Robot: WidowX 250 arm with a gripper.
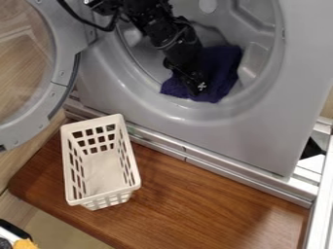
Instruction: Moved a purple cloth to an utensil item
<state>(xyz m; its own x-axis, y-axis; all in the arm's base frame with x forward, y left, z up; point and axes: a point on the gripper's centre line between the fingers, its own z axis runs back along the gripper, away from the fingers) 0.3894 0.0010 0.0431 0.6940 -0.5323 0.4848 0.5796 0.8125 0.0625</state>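
Note:
The black gripper (197,87) hangs down inside the round opening of a grey washing machine, over the front part of the purple cloth (222,65). The cloth lies bunched on the lower inside of the opening, around and behind the gripper. Whether the gripper holds any of it cannot be seen. A white plastic basket (135,168) with square holes stands on the brown wooden surface (195,204), below and to the left of the machine's opening; its inside shows bare.
The machine's round door (62,82) stands swung out at the upper left. A metal rail (214,165) runs between the machine and the wooden board. Some orange material (25,244) shows at the bottom left corner.

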